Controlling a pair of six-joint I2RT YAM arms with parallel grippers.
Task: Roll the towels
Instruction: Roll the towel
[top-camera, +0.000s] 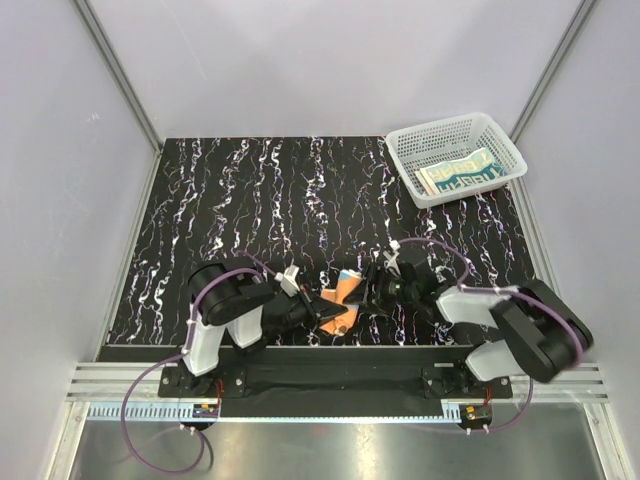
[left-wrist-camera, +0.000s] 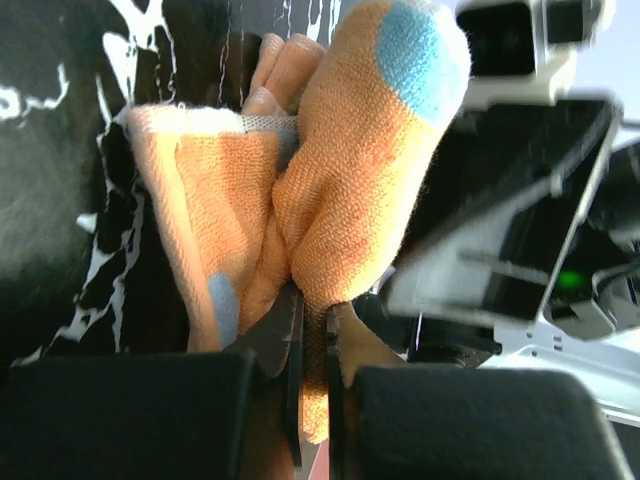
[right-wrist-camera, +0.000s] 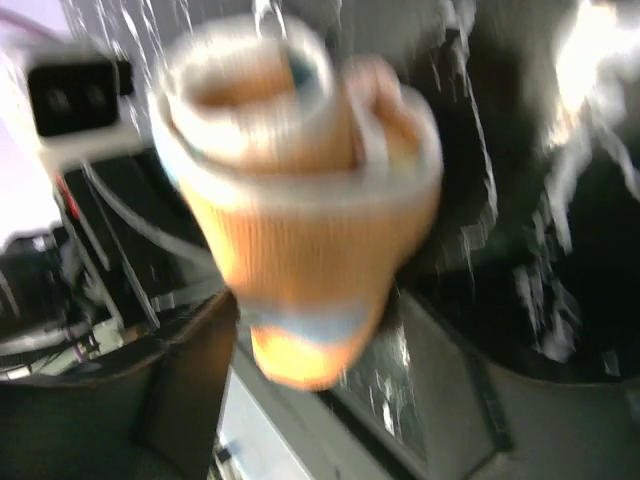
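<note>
Left fingers (left-wrist-camera: 294, 400) clench the orange towel (left-wrist-camera: 350, 180) — anchoring it by the desk's (top-camera: 220, 200) near edge. Right fingers (right-wrist-camera: 180, 400) flank it — grip unclear.

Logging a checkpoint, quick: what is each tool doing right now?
Left tool: closed on the orange towel.
Right tool: open, jaws either side of that towel; contact too blurred to tell.

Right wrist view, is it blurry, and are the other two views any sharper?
Right wrist view: smeared throughout, the rolled orange towel soft-edged, with glare at the upper right. Left wrist view: the towel's weave is crisp, the background softer. Top view: sharp and evenly lit.
</note>
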